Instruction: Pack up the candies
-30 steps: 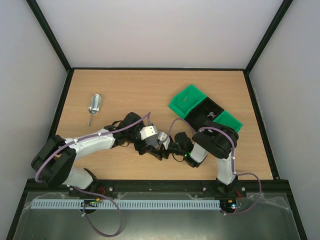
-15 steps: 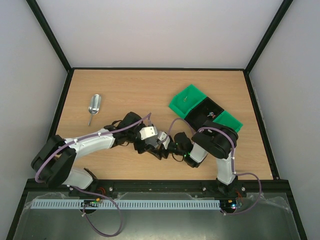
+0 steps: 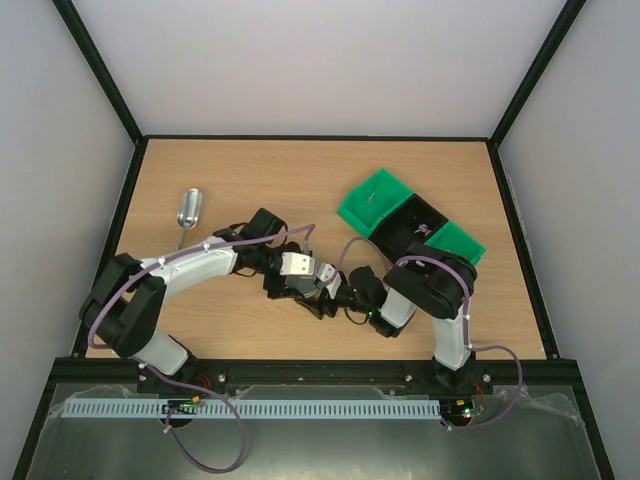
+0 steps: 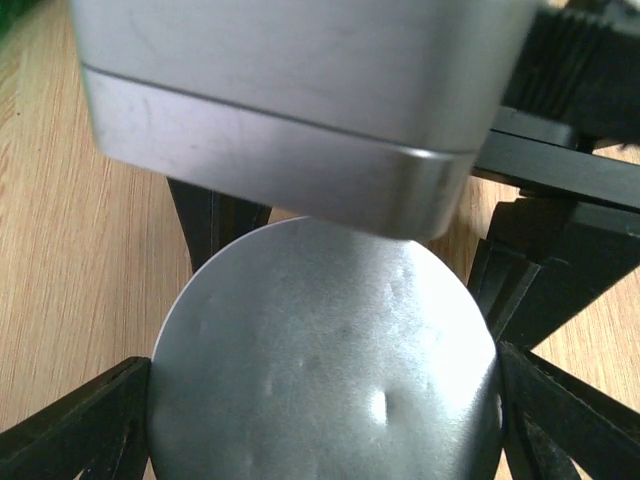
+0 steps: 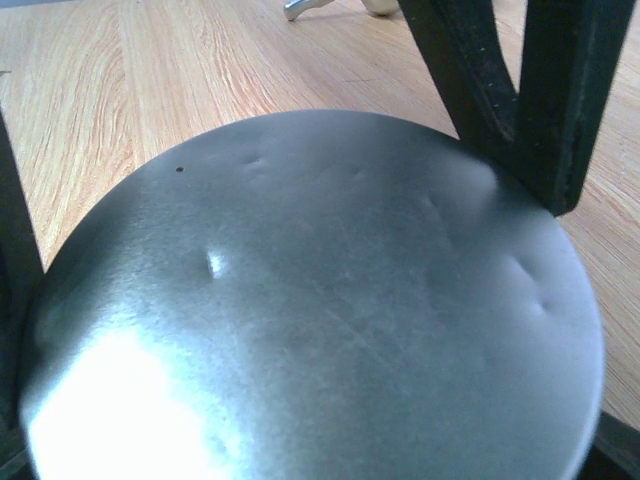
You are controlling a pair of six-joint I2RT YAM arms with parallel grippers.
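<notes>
Round dented silver metal disc (image 4: 320, 370), centre of wooden counter (image 3: 250, 170): left tool (image 4: 325, 430) and right tool (image 5: 310, 380) each pinch its rim, arms meeting from either side. Tiny mixed-colour candies (image 3: 424, 230): few specks inside black bin with green flaps (image 3: 398, 237), right rear. Shiny metal scoop (image 3: 188, 210): far left, well apart.

Bright, even overhead light, faint shadows. Wrist views blurred up close, white glare on the round metal tin (image 5: 310, 300).

Overhead camera looks down; wrist cameras closely share one metal disc (image 4: 320, 370).
</notes>
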